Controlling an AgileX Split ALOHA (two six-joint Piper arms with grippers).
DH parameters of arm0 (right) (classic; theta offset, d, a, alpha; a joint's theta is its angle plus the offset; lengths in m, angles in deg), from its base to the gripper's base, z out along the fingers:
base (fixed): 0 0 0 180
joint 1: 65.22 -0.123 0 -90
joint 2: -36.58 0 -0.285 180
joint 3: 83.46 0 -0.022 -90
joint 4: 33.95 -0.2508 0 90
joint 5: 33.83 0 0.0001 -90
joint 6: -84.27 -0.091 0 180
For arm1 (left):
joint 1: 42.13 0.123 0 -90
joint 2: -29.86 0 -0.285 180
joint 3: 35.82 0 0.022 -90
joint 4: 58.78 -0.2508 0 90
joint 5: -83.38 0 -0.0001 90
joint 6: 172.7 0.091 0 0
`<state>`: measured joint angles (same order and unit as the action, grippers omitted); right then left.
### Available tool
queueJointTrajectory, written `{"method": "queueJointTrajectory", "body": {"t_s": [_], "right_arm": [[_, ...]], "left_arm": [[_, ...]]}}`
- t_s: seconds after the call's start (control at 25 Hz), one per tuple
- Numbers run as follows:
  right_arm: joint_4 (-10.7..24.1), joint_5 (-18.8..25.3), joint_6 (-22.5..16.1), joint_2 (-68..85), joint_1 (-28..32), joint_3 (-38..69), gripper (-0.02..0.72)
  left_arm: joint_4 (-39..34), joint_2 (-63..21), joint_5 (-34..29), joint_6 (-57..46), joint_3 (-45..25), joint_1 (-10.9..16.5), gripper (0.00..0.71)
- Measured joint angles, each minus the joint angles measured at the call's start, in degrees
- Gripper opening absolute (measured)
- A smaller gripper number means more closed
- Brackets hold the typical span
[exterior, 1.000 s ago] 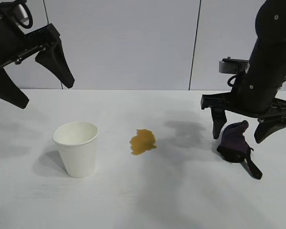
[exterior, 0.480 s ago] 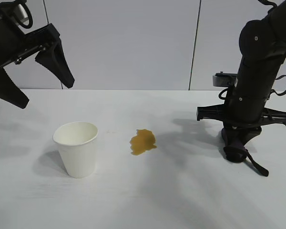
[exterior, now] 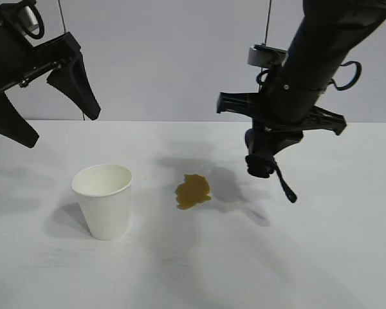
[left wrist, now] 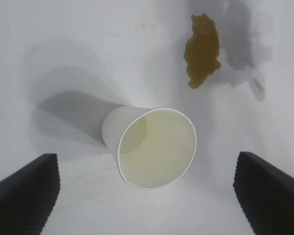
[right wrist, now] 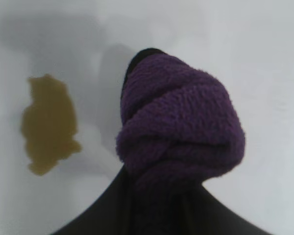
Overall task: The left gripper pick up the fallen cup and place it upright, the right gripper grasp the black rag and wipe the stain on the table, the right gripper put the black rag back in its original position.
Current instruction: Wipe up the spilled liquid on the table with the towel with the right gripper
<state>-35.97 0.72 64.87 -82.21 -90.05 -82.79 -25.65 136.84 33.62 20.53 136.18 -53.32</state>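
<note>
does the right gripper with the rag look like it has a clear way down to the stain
Probably yes. The right gripper holds the black rag in the air, just to the side of the stain. Only bare table lies between them; the cup stands on the stain's far side, and the left gripper hangs away above it.

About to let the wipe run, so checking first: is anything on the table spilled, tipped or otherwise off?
One thing: the stain, a yellowish-brown blotch on the table, is unwiped. The cup stands upright beside it. The right gripper holds the black rag in the air right of the stain, strap dangling. The left gripper hangs open above the cup.
</note>
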Motion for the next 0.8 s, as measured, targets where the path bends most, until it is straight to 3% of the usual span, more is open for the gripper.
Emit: {"method": "queueJointTrajectory", "body": {"t_s": [0.2,0.44,0.6,0.8], "right_arm": [[-0.25,-0.82,0.46,-5.66,-6.61,-4.79,0.113],[0.36,-1.08,1.45,-14.36,-9.38,-10.25,0.113],[3.89,-1.02,0.48,-17.00,-9.25,-12.26,0.113],[11.39,0.43,-5.01,-17.28,-6.85,-12.73,0.113]], "left_arm": [[0.00,0.00,-0.62,0.00,0.00,0.00,0.693],[0.00,0.00,-0.88,0.00,0.07,0.00,0.693],[0.00,0.00,-1.01,0.00,0.07,0.00,0.693],[0.00,0.00,-1.38,0.00,0.07,0.00,0.693]]}}
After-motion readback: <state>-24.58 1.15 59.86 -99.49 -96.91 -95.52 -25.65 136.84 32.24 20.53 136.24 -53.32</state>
